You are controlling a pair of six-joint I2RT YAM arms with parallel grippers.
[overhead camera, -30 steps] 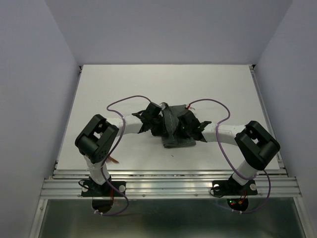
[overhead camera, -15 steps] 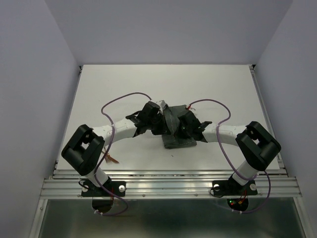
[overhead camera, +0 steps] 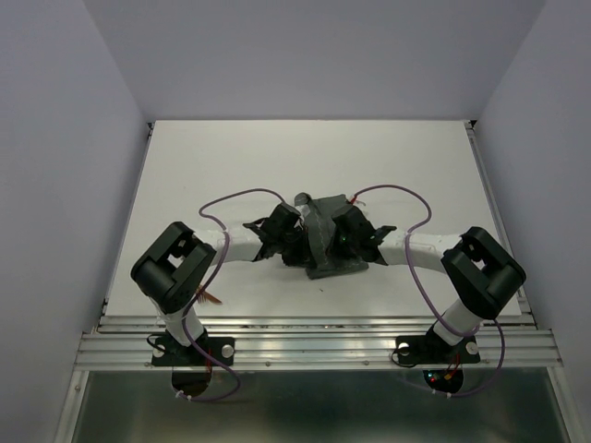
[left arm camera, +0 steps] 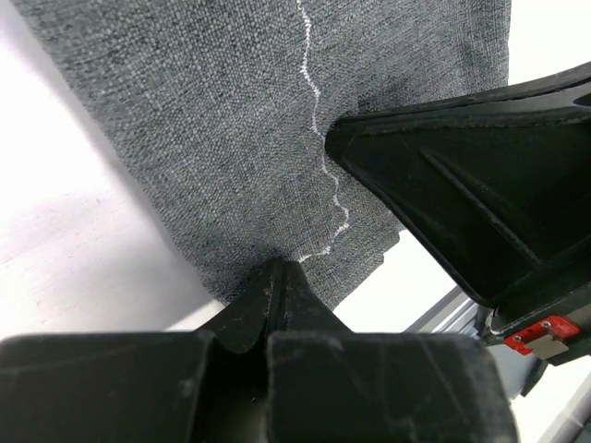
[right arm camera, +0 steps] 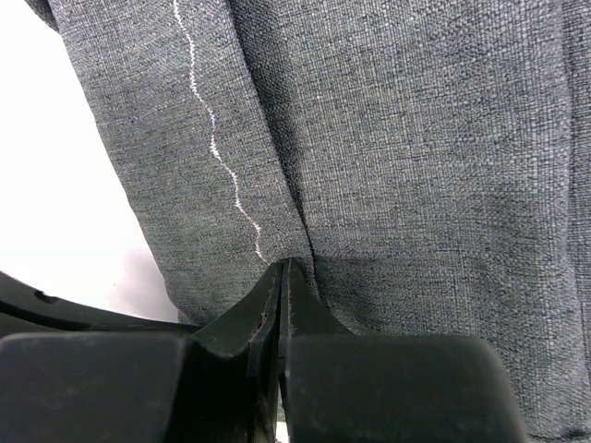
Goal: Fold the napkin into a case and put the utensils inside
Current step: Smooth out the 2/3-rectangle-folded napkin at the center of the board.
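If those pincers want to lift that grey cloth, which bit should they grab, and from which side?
Probably a thin edge by the white stitching, as now: the left gripper and right gripper are each shut on the napkin, coming in from opposite sides. Floppy cloth slips easily between shut fingers, and two separate pinches should help keep it spread.

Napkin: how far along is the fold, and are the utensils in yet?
Done: the napkin is gathered into a narrower bundle at mid-table. In hand: the left jaws and right jaws are each shut on a cloth edge, working the fold. Left: finish the case, then load the utensils, which show as a copper glimpse by the left arm, outside the cloth.
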